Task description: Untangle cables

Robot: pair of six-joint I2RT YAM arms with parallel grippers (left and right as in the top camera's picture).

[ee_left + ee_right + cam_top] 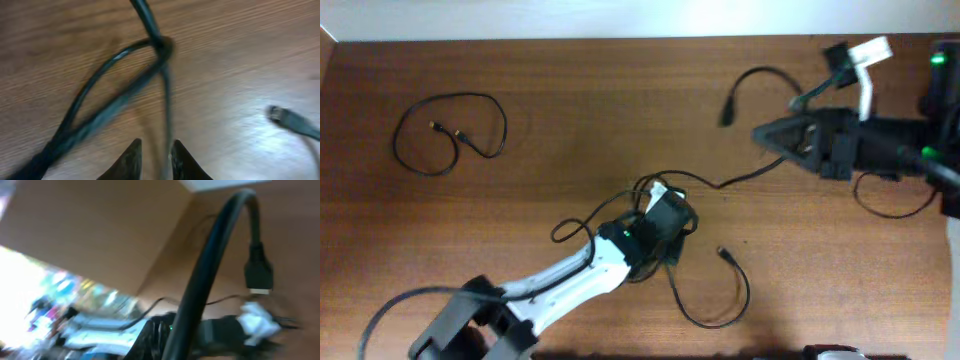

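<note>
1. Black tangled cables (125, 96) lie in the middle of the desk (570, 90), crossing in a knot under the left arm.
2. The left end effector (156, 146) stands narrow, with one thin strand of that tangle between its fingertips (134, 157), not yet pinched; this view is blurred.
3. A raised cable (205, 265) arches up from the right end effector (762, 132), which is clamped tight on it, with the plug (259, 275) dangling.
4. A looped cable (504, 128) lies alone at the far left, well apart from both arms.

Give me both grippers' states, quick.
Left gripper: jaws narrow around thin black flexible cord, grip unconfirmed.
Right gripper: shut; holding anything cannot be told.
</note>
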